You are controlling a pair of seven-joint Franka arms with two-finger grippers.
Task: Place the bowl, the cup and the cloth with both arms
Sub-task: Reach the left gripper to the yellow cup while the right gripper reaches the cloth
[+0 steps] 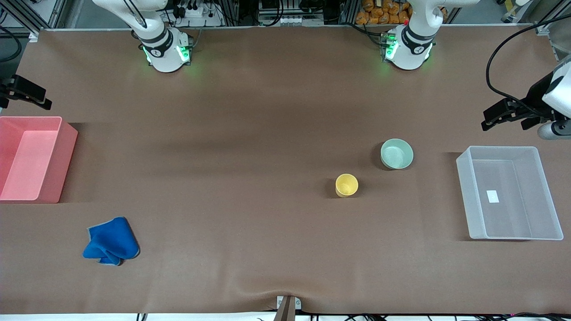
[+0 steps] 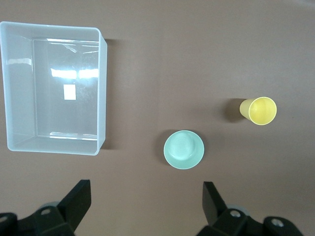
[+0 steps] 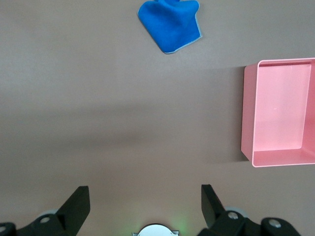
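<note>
Front view, tabletop: nothing had yet been lifted as my two arms waited high at either end. My left gripper hung over bare mat at the left arm's end, fingers spread wide and holding nothing; my right gripper hung over bare mat at the right arm's end, likewise spread and empty.

Bowl sat upright on the mat near the clear bin, with the cup close by, nearer the front camera and a little toward the table's middle. Cloth lay bunched near the front edge at the right arm's end, nearer the camera than the pink bin.

I judged the bowl and cup to be light, stiff and smooth (likely plastic, so slippery rather than fragile). The bowl looked best taken by pinching its rim wall, one finger inside and one outside; the cup by its tapered sides or its rim in the same way, though it seemed tall enough to tip if nudged. The cloth appeared soft and limp, so I reckoned on pinching a raised fold at its middle and letting it drape.
</note>
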